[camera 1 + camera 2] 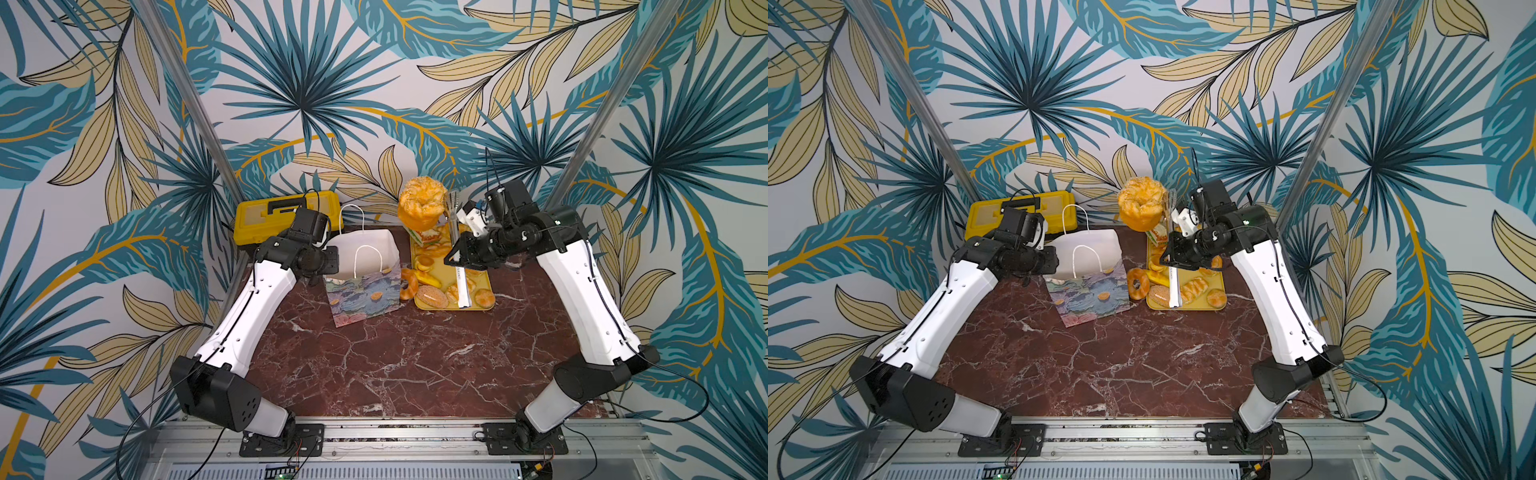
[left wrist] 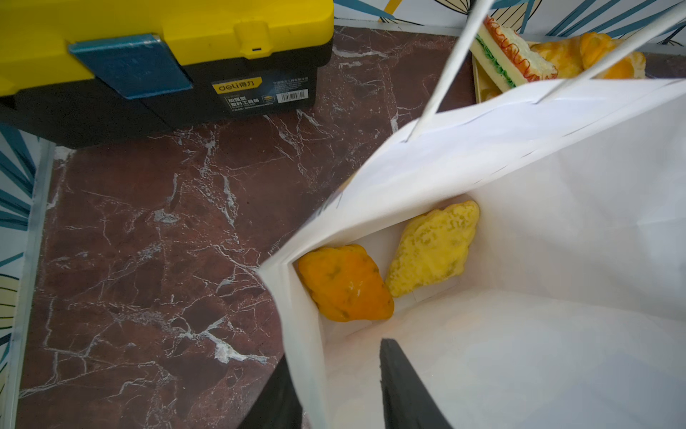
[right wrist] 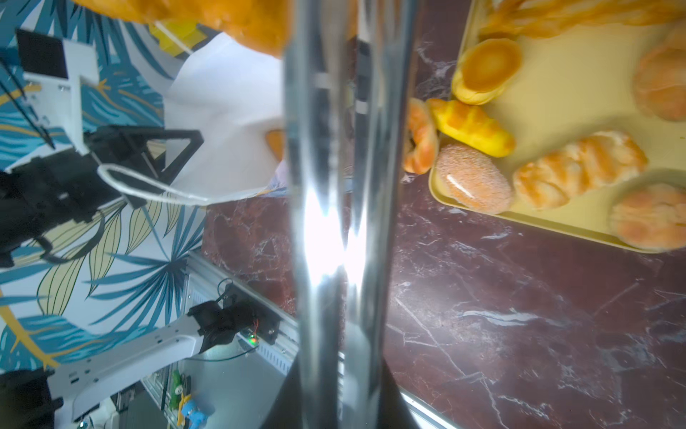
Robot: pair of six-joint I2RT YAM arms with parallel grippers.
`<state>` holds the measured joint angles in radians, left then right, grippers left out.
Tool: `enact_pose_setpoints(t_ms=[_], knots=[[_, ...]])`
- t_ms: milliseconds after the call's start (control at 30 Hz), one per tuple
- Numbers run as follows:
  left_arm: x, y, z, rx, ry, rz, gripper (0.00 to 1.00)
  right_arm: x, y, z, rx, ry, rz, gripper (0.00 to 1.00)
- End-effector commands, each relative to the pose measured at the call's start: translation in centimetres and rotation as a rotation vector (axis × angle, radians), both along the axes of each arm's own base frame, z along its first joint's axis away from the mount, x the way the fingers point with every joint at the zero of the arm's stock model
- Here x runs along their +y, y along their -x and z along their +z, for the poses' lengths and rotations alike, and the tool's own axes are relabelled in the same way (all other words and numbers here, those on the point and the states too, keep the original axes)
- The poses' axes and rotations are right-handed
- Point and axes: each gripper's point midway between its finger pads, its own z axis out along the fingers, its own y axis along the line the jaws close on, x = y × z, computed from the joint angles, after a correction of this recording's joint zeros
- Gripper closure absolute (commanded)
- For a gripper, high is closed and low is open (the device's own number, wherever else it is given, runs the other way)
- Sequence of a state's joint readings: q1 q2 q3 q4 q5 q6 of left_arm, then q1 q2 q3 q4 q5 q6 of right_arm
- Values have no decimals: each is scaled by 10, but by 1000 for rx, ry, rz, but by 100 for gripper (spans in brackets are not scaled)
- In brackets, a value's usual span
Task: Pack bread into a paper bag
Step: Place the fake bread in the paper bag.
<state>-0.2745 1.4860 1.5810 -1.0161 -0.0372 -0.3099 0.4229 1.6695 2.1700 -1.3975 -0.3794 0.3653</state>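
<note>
Left wrist view: left claw (image 2: 334, 390) straddles the paper bag (image 2: 519, 156) wall; two golden bread (image 2: 345, 282) pieces inside.

This looks like a robot test cell, not a real bakery. Two arms are bolted to an aluminium rail (image 1: 399, 434) at the near edge of a marble-look surface (image 1: 407, 365), and printed leaf wallpaper (image 1: 299, 83) on metal posts (image 1: 183, 95) closes it in.

Glossy marble-look tabletop (image 1: 399, 365), matt white paper bag (image 1: 365, 245) lining, shiny metal tongs (image 3: 334, 223), glossy plastic toolbox (image 2: 167, 33).
</note>
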Motion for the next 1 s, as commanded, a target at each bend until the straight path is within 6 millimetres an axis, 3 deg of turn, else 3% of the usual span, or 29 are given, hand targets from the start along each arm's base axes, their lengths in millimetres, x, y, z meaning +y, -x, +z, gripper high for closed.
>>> enact_pose_setpoints(t_ms=[0,500,600,900,967], knots=[[0,0,22,-46,3,-10,61,20,9,4,-15,-15,91,100],[5,6,23,-52,-10,2,64,68,40,-16,25,23,256,100],[6,6,24,-55,-16,7,71,74,43,-22,38,33,276,100],[6,5,21,-48,-13,11,76,87,44,-49,79,93,313,99],[6,5,20,-48,-14,12,76,87,42,-51,83,101,308,95]])
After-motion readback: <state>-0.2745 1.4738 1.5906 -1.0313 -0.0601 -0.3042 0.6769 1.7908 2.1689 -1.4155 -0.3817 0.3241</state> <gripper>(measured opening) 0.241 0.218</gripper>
